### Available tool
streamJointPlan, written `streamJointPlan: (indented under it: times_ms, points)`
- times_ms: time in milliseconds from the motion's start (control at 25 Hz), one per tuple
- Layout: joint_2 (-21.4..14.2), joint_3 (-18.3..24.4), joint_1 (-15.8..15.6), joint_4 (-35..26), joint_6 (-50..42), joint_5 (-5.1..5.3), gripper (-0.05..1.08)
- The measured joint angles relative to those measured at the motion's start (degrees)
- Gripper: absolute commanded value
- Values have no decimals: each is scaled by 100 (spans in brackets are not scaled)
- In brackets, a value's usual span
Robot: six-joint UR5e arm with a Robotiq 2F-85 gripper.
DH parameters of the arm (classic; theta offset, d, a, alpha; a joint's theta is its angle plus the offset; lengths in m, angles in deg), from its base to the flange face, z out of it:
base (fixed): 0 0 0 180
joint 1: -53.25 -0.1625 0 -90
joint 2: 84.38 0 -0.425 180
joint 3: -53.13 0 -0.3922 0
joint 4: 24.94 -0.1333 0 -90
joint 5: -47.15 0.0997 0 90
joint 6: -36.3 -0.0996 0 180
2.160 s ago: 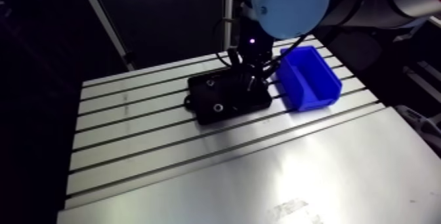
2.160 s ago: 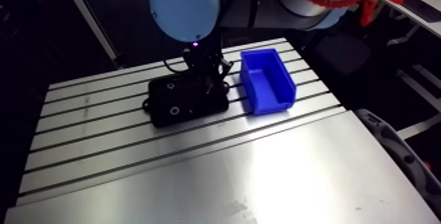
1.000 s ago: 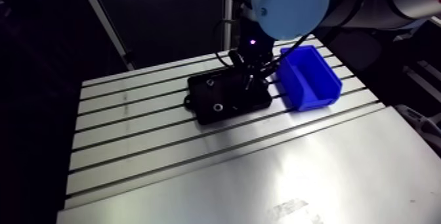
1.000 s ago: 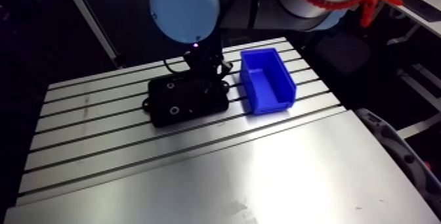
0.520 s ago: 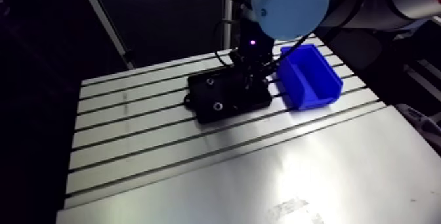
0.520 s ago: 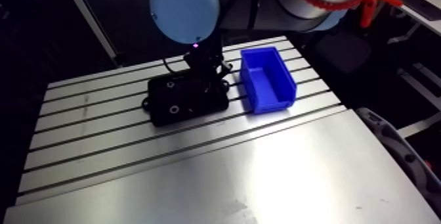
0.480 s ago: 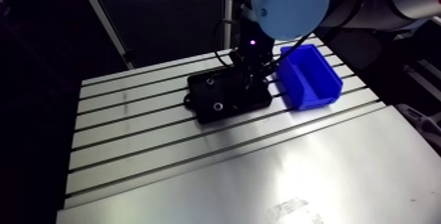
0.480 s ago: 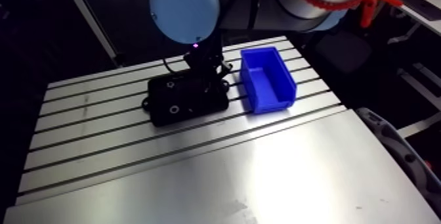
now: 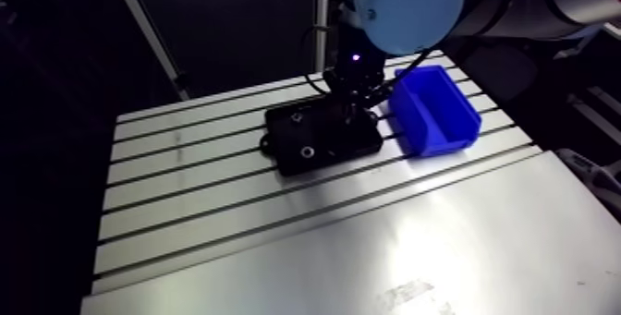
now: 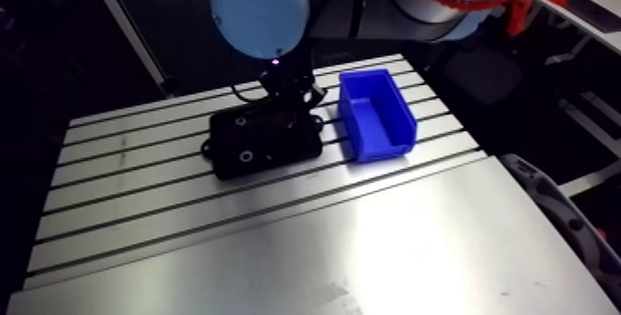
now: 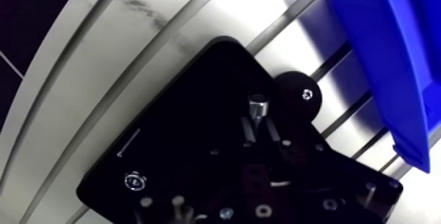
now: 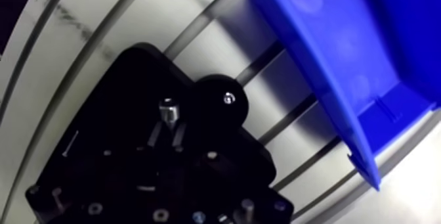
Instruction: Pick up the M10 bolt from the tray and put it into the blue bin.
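Fingers (image 11: 248, 132): the wrist view shows them as light grey strips against the dark tray, standing narrow with the shank of the M10 bolt (image 11: 257, 104) between them, so they read as clamped on it. The contact itself is hard to see. The bolt's bright socket head stands just ahead of the fingertips, over the black tray (image 11: 190, 128), near the tray's edge on the bin side. Whether the bolt is clear of its seat cannot be told. A black round mounting lug sits just beside the bolt at the tray's rim. Other small fasteners (image 11: 133, 180) lie elsewhere in the tray, well apart from the bolt. In the arm view, the blue bin (image 9: 434, 111) rests on the slotted table (image 9: 185, 199) at about 3 o'clock from the tray, near it, with a strip of bare table between them. Step in hand, by judgement: the grasp is made and the lift is due. The next move calls for a straight rise until the bolt clears the lug and the bin's near wall, then a short carry toward 3 o'clock and a release over the bin's opening. Pose: the wrist comes down near vertical, and the gripper (image 9: 351, 106) is low over the tray's 3 o'clock end.
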Motion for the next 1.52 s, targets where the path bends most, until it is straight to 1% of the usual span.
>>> streamJointPlan:
  times_ms: [160, 320, 600, 720, 840, 920, 1000, 1200, 1400, 1520]
  points:
    - [-103, 26, -14, -76, 7, 5, 107]
    - [-293, 108, -29, -355, 122, 6, 107]
    - [-835, 329, -35, -871, 559, 19, 102]
    - [-997, 534, -35, -1231, 725, 14, 102]
    - [-1116, 887, -33, -1869, 1050, -1, 102]
    - [-1151, 1024, -27, -2096, 1231, -2, 102]
    - [-1201, 1187, -16, -2309, 1497, 1, 102]
    - [-1295, 1459, -3, -2553, 2255, 16, 101]
    - [-1393, 1581, -6, -2652, 3530, 53, 101]
    - [-1453, 1615, -3, -2742, 4541, 60, 101]
